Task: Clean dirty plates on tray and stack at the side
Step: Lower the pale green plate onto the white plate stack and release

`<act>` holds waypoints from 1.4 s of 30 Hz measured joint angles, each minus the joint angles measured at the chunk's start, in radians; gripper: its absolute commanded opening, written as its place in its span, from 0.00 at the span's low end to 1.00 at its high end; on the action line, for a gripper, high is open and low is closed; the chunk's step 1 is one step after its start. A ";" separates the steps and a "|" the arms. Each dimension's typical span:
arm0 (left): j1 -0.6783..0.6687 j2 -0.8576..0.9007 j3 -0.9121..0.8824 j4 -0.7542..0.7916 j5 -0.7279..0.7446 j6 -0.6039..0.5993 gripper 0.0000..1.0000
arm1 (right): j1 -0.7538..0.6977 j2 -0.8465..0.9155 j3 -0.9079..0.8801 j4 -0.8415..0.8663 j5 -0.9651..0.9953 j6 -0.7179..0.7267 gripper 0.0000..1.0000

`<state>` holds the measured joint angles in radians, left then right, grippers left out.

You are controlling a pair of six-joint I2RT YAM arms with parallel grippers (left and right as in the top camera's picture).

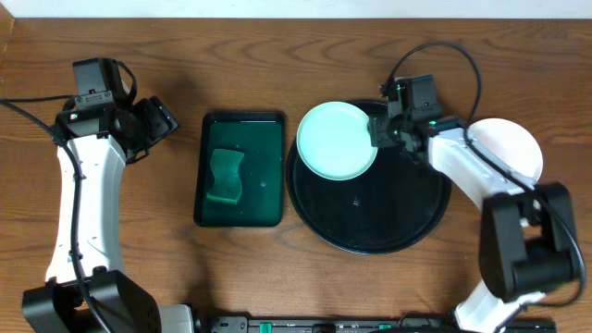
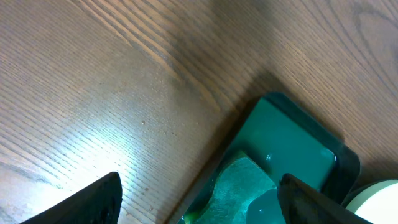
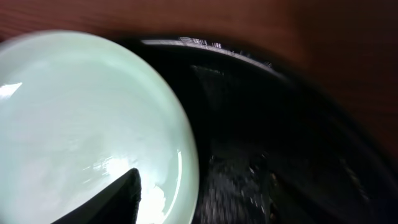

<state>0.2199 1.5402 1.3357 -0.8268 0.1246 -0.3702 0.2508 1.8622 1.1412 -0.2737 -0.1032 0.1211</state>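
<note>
The right gripper (image 3: 202,177) has its jaws spread partway, one finger (image 3: 118,199) over the pale aqua plate (image 3: 87,118) and the other over the black round tray (image 3: 298,124), so the plate's rim sits in the gap; nothing is pinched, and whether a pad touches the rim I cannot tell. The left gripper (image 2: 199,179) has its jaws spread wide and empty, hovering over the wooden table (image 2: 93,93) just beside the green rectangular tray (image 2: 292,143).

Overhead, the pale aqua plate (image 1: 336,141) lies on the upper left part of the black round tray (image 1: 370,222), overhanging its rim; a white plate (image 1: 513,148) rests on the table to the right, beside the tray and partly under the right arm; the sponge (image 1: 225,176) lies in the green rectangular tray (image 1: 268,166).

The step in hand looks like handling this plate by its edge; I see no smear on it, so it may be ready for stacking. The next move would call for closing firmly on the thin rim, lifting clear of the tray's raised rim, then setting it squarely on the white plate; a shallow bite could let it slip.
</note>
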 measured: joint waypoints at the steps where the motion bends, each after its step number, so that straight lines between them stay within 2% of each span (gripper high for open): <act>1: 0.000 0.000 0.000 0.000 0.000 0.000 0.80 | 0.003 0.026 -0.002 0.020 0.000 0.000 0.54; 3: 0.000 0.000 0.000 0.000 0.000 0.000 0.80 | 0.011 0.072 -0.006 0.058 0.000 -0.008 0.38; 5: 0.000 0.000 0.000 0.000 0.000 0.000 0.80 | 0.019 0.110 -0.006 0.093 -0.001 -0.010 0.13; 7: 0.000 0.000 0.000 0.000 0.000 0.000 0.80 | 0.023 0.114 -0.006 0.114 0.003 -0.012 0.01; 13: 0.000 0.000 0.000 0.000 0.000 0.000 0.80 | 0.023 0.080 -0.008 0.112 -0.012 -0.019 0.01; 19: 0.000 0.000 0.000 0.000 0.000 0.000 0.81 | 0.023 -0.147 -0.015 -0.016 0.032 -0.020 0.01; 25: 0.000 0.000 0.000 0.000 0.000 0.000 0.80 | 0.023 -0.419 -0.015 -0.196 0.237 -0.020 0.01; 31: 0.000 0.000 0.000 0.000 0.000 0.000 0.81 | 0.002 -0.609 -0.015 -0.342 0.513 0.003 0.01; 37: 0.000 0.000 0.000 0.000 0.000 0.000 0.80 | -0.103 -0.669 -0.015 -0.421 0.736 0.088 0.01; 42: 0.000 0.000 0.000 0.000 0.000 0.000 0.81 | -0.233 -0.637 -0.015 -0.425 0.813 0.159 0.01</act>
<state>0.2203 1.5402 1.3357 -0.8268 0.1246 -0.3702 0.0181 1.2255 1.1263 -0.6991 0.7101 0.2798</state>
